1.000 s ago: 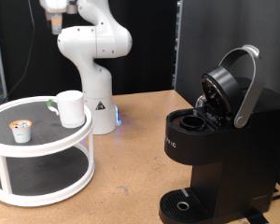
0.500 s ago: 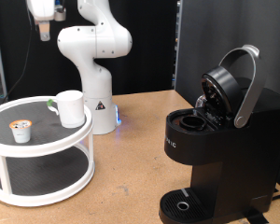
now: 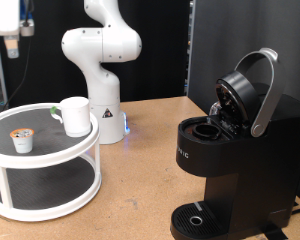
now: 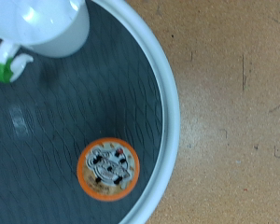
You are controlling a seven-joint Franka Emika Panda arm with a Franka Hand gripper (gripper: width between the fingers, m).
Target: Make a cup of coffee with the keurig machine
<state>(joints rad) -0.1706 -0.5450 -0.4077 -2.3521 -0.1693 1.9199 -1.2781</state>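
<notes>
Gripper (image 3: 10,42) hangs high at the exterior view's top-left corner, well above the two-tier round stand (image 3: 50,160); can't tell if fingers are open or holding anything. White cup (image 3: 76,116) sits on the top shelf near its right rim, coffee pod (image 3: 24,140) apart to its left w/ bare mesh between. Wrist view: pod (image 4: 109,169) lies just inside the white rim (image 4: 168,112). Keurig machine (image 3: 230,150) stands far right, lid up, open tabletop between it & stand.

You're looking at a glossy white arm (image 3: 100,45) of rounded segments (black triangular mark and blue glow near its base).
</notes>
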